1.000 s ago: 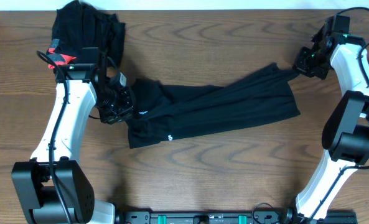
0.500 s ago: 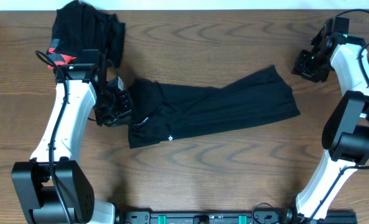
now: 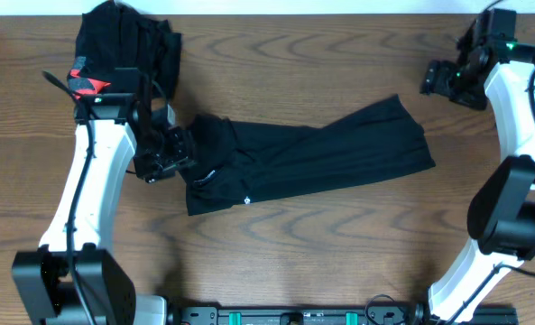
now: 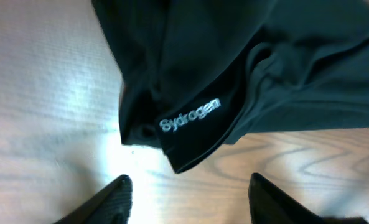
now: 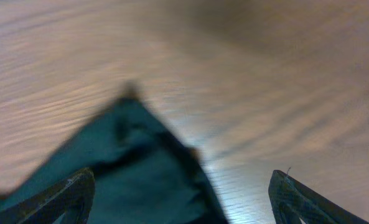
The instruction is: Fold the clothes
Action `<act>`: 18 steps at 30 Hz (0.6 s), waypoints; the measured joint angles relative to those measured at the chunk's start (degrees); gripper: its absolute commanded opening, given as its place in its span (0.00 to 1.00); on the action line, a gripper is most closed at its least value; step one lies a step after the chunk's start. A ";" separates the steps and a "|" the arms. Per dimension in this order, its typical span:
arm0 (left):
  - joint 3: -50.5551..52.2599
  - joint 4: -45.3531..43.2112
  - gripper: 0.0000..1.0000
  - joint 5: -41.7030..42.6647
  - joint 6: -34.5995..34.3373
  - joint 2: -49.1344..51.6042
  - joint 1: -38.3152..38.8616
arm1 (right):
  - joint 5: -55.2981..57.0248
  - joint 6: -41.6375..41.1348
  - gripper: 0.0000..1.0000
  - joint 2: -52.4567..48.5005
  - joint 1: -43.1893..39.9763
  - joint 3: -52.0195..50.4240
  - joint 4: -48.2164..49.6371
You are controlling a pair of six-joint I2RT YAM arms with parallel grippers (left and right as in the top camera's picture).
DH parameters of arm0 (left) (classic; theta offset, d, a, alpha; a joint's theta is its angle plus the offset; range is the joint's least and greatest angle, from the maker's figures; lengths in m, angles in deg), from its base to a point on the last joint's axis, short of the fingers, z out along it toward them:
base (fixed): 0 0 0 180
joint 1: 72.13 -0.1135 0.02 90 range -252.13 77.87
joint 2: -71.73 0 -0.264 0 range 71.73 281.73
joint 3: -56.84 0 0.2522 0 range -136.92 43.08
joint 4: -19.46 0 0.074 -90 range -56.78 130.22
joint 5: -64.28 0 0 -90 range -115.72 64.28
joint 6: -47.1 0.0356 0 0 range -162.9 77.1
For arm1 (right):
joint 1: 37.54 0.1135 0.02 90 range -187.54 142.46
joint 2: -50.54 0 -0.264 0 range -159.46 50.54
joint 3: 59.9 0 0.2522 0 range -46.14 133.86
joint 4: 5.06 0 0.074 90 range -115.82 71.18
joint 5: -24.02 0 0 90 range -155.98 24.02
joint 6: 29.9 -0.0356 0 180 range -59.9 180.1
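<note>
Lying near the middle of the wooden tabletop [image 3: 339,244], a long black garment [image 3: 308,162] is spread flat, with its long axis slanted from 8 o'clock up toward 2 o'clock. The end printed with the white "Sydrogen" logo [image 4: 190,116] is turned toward 9 o'clock, just beside the left gripper [image 4: 187,186], whose jaws are spread with nothing held. The right gripper [image 3: 429,81] is likewise opened wide and empty, clear of the garment's 2 o'clock corner. A bunched black garment with coral-red trim [image 3: 127,45] is piled at 10 o'clock.
</note>
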 measured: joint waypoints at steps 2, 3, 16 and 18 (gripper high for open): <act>-0.33 -1.60 0.46 0.04 -0.11 -0.72 0.00 | -4.39 2.34 0.80 0.96 1.40 0.11 -0.04; -0.39 -2.58 0.24 0.13 -0.31 -0.90 0.00 | -6.60 3.17 0.73 1.14 2.36 0.11 -0.02; -0.42 -10.91 0.06 2.29 0.07 1.29 6.49 | -13.62 5.53 0.01 1.03 13.49 0.11 1.05; -0.42 -10.88 0.06 2.40 0.07 3.69 6.47 | -13.77 5.51 0.01 1.03 13.86 0.11 0.94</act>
